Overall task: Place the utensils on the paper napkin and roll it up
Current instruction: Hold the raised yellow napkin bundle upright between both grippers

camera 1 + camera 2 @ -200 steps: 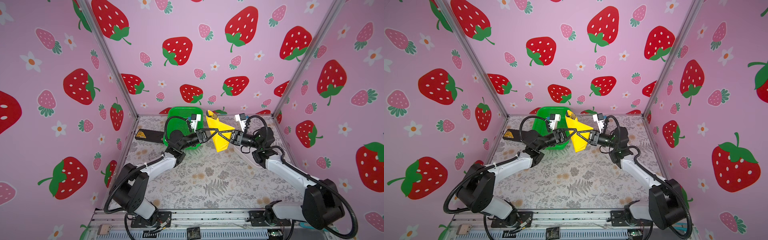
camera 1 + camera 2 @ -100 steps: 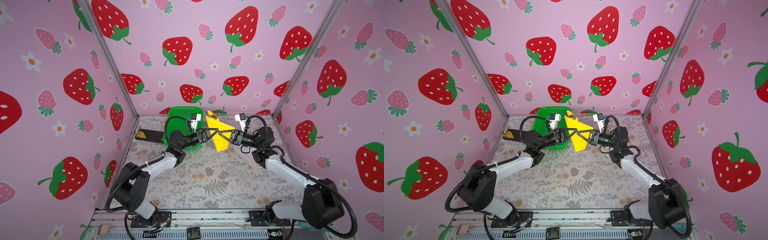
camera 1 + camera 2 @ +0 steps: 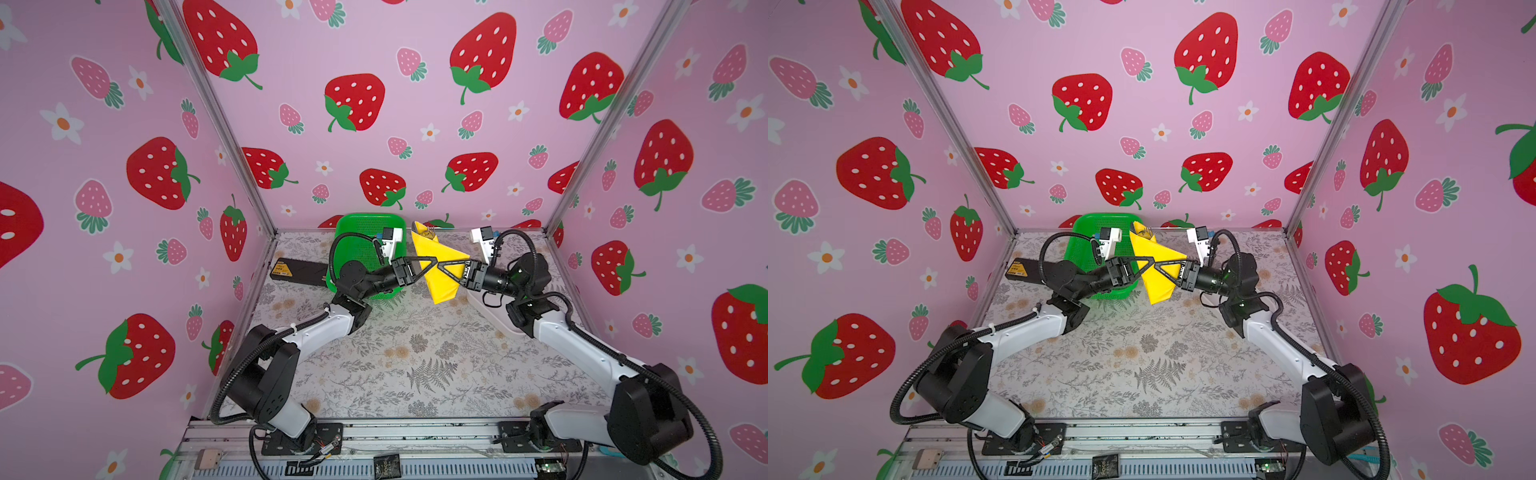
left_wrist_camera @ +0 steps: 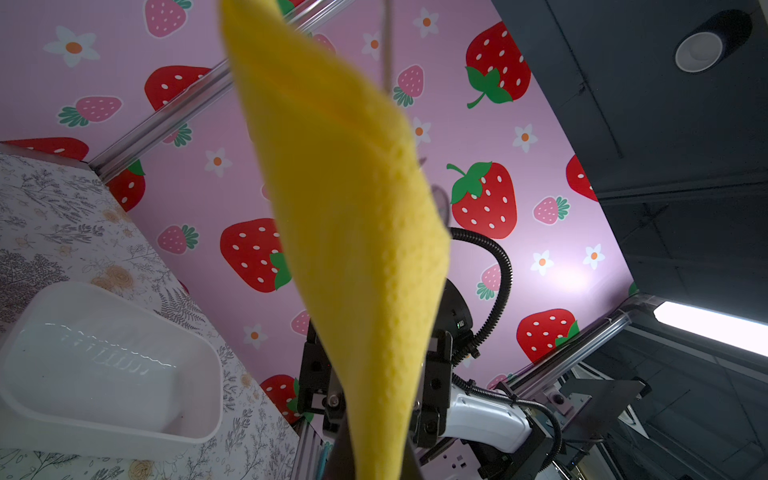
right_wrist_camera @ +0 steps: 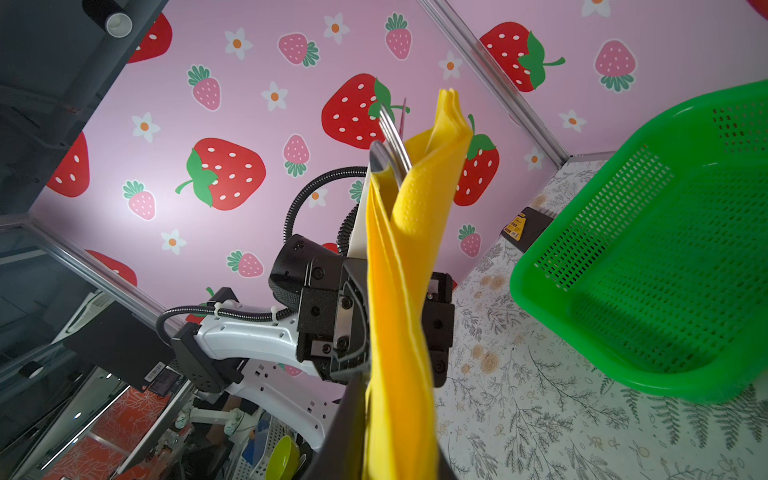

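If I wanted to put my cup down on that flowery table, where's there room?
The front middle of the table, between the left arm and right arm, is bare. The back is crowded: green basket and black box at back left, white dish at right, the paper napkin held in the air between them.

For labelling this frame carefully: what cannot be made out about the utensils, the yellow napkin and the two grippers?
- utensils: right wrist view shows only the tips; the paper napkin wraps the rest, count unclear.
- right gripper: grip unclear; napkin hides its fingertips in both wrist views.
- left wrist view: napkin blurred, near the lens.
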